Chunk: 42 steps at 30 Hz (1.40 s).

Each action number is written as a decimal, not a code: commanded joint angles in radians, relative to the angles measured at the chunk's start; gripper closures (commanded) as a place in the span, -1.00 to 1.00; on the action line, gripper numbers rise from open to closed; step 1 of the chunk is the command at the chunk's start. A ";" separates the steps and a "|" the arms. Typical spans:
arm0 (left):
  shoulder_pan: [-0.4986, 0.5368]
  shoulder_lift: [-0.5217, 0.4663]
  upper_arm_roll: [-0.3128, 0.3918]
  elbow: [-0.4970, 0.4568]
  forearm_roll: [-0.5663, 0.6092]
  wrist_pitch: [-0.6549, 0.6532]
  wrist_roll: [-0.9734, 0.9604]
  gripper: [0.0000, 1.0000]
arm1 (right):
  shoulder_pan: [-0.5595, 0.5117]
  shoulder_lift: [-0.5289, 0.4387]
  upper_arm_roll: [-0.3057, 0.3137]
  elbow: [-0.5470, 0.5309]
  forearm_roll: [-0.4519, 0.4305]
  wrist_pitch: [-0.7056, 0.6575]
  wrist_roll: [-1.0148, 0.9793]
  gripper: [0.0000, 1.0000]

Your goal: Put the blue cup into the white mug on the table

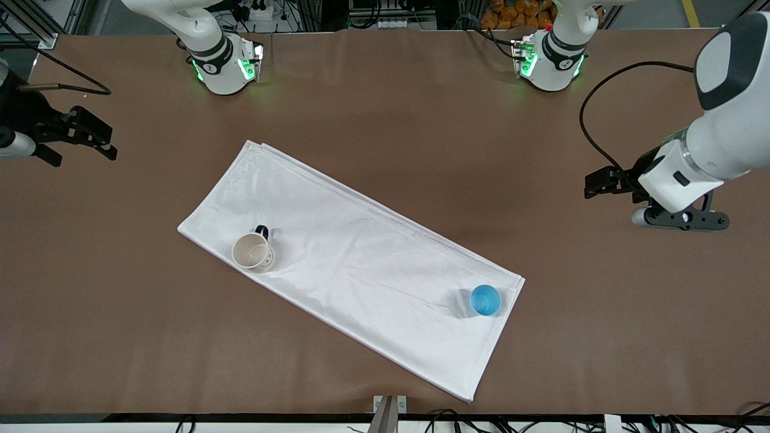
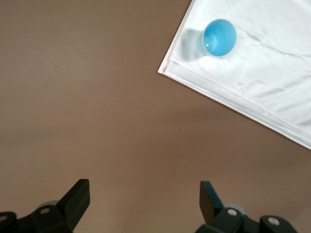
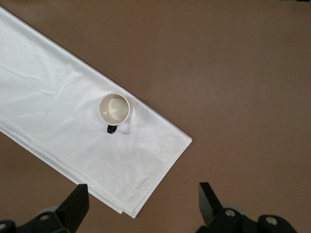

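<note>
Looks like a robotics lab to me: two white arm bases (image 1: 225, 63) bolted onto a brown-covered counter (image 1: 385, 108), aluminium framing (image 1: 36, 24) and loose cables (image 1: 451, 421) around the edges.

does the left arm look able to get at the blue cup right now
Probably yes: the blue cup stands upright on the white cloth toward the left arm's end, nothing crowds it, and the left gripper is open over bare table.

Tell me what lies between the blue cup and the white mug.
Only bare white cloth between the blue cup and white mug, seen in the front view.
</note>
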 commanded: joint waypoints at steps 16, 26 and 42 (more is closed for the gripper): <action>-0.112 0.275 -0.006 0.043 0.079 0.246 -0.220 -1.00 | -0.002 0.019 0.000 0.015 0.017 -0.044 -0.005 -1.00; -0.127 0.377 -0.004 0.043 0.087 0.424 -0.266 -1.00 | 0.010 0.029 0.001 -0.011 0.017 -0.043 -0.005 -1.00; -0.157 0.511 -0.004 0.043 0.084 0.714 -0.411 -1.00 | 0.031 0.041 0.092 -0.218 0.017 0.170 0.199 -1.00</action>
